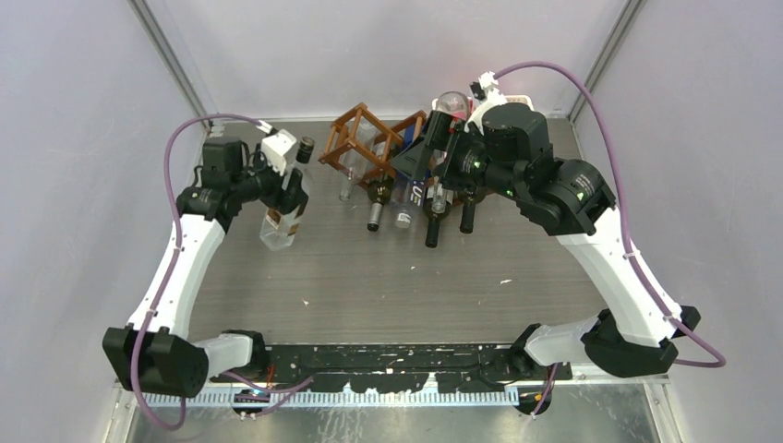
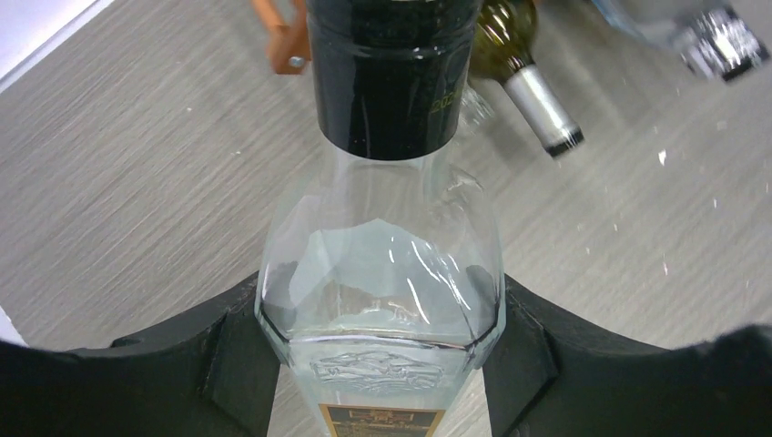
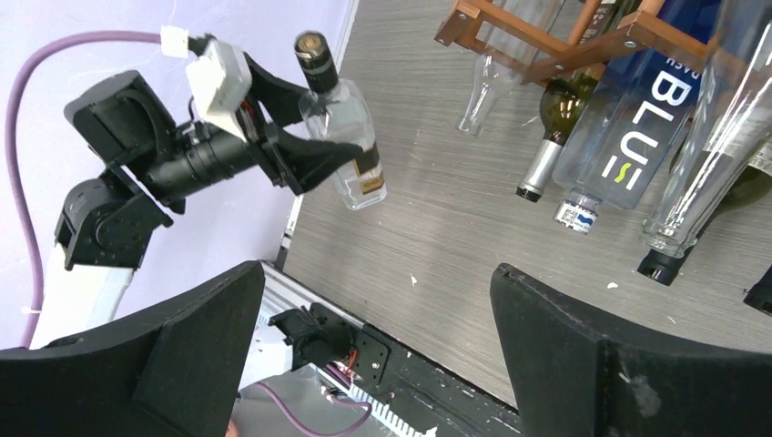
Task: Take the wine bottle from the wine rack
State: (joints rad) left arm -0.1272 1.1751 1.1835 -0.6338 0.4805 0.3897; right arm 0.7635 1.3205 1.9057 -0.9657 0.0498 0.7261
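A clear wine bottle with a black cap and a gold-edged label hangs tilted above the table, left of the wine rack. My left gripper is shut on its body, just below the shoulders, with a black finger on each side. The brown wooden wine rack stands at the back centre and holds several more bottles, necks pointing toward me. My right gripper is open and empty, hovering over the rack's right part. It looks down at the held wine bottle and the rack.
In the rack lie a green bottle with a silver cap, a blue-labelled clear bottle and a tall clear bottle. Dark bottle necks stick out toward the table's middle. A rack corner is just beyond the held bottle.
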